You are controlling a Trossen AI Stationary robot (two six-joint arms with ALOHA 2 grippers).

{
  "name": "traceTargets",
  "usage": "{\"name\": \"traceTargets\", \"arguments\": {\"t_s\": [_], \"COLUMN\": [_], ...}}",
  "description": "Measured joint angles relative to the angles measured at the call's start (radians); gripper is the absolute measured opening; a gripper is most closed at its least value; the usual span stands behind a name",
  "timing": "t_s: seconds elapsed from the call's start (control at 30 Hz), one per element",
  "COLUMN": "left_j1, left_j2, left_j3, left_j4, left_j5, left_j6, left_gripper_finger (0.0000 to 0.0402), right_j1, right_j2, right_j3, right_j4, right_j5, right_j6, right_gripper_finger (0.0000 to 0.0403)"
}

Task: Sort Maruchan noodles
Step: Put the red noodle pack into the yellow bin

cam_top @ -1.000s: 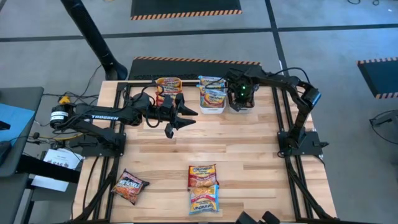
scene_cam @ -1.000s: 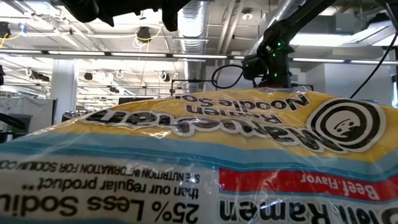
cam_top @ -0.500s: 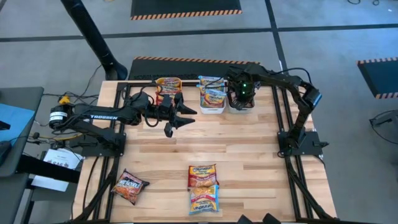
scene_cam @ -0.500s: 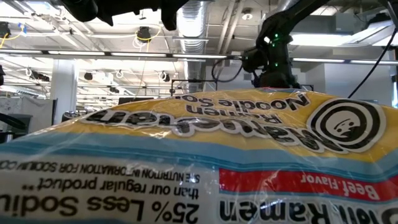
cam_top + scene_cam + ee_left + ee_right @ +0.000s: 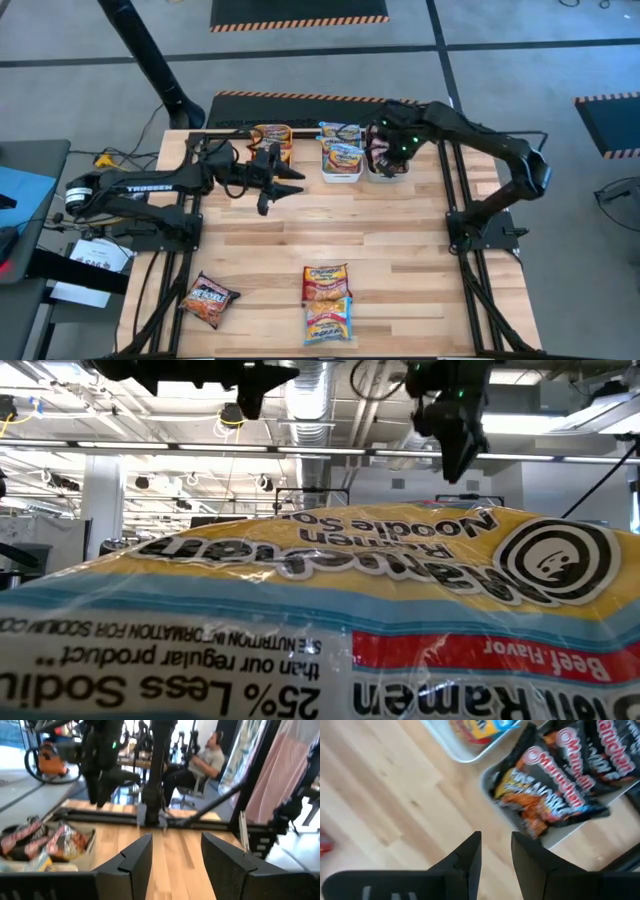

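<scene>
Dark packets (image 5: 560, 785) in the grey bin (image 5: 492, 780) read "Maruchan"; the low view's nearest packet (image 5: 320, 620) read "Ramen Noodle Soup", "Beef Flavor", "25% Less Sodium". At the upper middle of the high view, the right gripper (image 5: 383, 160) hung over that bin, jaws narrowly parted and empty. Left of it, the left gripper (image 5: 292, 182) reached sideways, jaws apart and empty.

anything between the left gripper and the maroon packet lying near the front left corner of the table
Nothing visible in the high view. The left gripper hangs open near the orange bin, and only bare table shows between it and the maroon packet. The two orange-yellow packets lie off to the side.
</scene>
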Motion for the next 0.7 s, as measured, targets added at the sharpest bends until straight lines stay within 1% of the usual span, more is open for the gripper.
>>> {"name": "traceTargets", "arguments": {"t_s": [0.07, 0.2, 0.4, 0.53, 0.7], "left_j1": [0.0, 0.0, 0.0, 0.0, 0.0], "left_j2": [-0.031, -0.088, -0.169, -0.206, -0.223], "left_j3": [0.0, 0.0, 0.0, 0.0, 0.0], "left_j4": [-0.071, -0.187, -0.333, -0.413, -0.456], "left_j5": [0.0, -0.001, 0.0, -0.001, 0.008], "left_j6": [0.011, 0.004, -0.001, 0.003, -0.04], "left_gripper_finger": [0.0158, 0.0158, 0.0158, 0.0158, 0.0158], "right_j1": [0.035, 0.124, 0.266, 0.367, 0.475], "right_j2": [-0.016, -0.029, -0.015, -0.018, -0.017], "right_j3": [0.0, 0.0, 0.0, 0.0, 0.0], "right_j4": [-0.007, -0.037, -0.038, 0.006, 0.099], "right_j5": [-0.011, -0.017, -0.078, -0.08, -0.081], "right_j6": [0.03, 0.036, 0.085, 0.116, 0.164], "right_gripper_finger": [0.0132, 0.0132, 0.0134, 0.0148, 0.0178]}}
